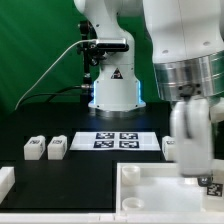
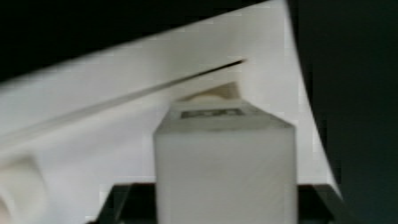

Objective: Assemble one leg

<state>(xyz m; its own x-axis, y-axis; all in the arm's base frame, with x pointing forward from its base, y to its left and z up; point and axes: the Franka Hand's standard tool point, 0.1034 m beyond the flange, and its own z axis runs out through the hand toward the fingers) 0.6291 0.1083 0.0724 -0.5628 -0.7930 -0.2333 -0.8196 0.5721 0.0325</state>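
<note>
Four legs, all small white plastic blocks.

One leg [image 1: 188, 150] [image 2: 221, 165] is upright, long axis vertical, up off the table over the white tabletop piece near the front edge, toward the exterior view's right. In the wrist view it is a tall white block with a small dark marking near its upper end (blurred, unreadable).

Two more legs [image 1: 34, 148] [image 1: 57, 149] lie side by side on the black table toward the exterior view's left, close together, dark markers on their faces.

A fourth leg [image 1: 170, 145] lies behind the raised one, partly hidden.
</note>
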